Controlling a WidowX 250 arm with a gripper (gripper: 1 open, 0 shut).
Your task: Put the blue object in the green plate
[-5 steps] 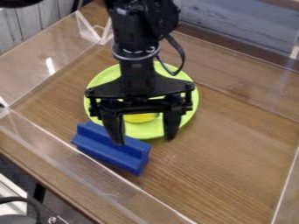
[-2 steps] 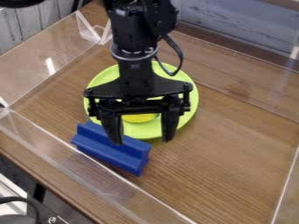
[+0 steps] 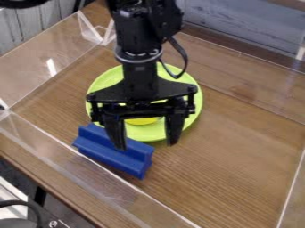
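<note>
A dark blue grooved block, the blue object [image 3: 113, 151], lies flat on the wooden floor near the front left. Behind it sits the lime-green plate [image 3: 194, 101], with something yellow [image 3: 145, 118] showing inside it between the fingers. My gripper [image 3: 146, 135] hangs from the black arm, pointing straight down over the plate's front edge, just right of and above the block. Its two black fingers [image 3: 118, 135] stand wide apart with nothing held between them. The arm hides the middle of the plate.
Clear plastic walls [image 3: 36, 134] surround the wooden work surface [image 3: 233, 169] on all sides. A grey plank wall [image 3: 251, 22] rises at the back.
</note>
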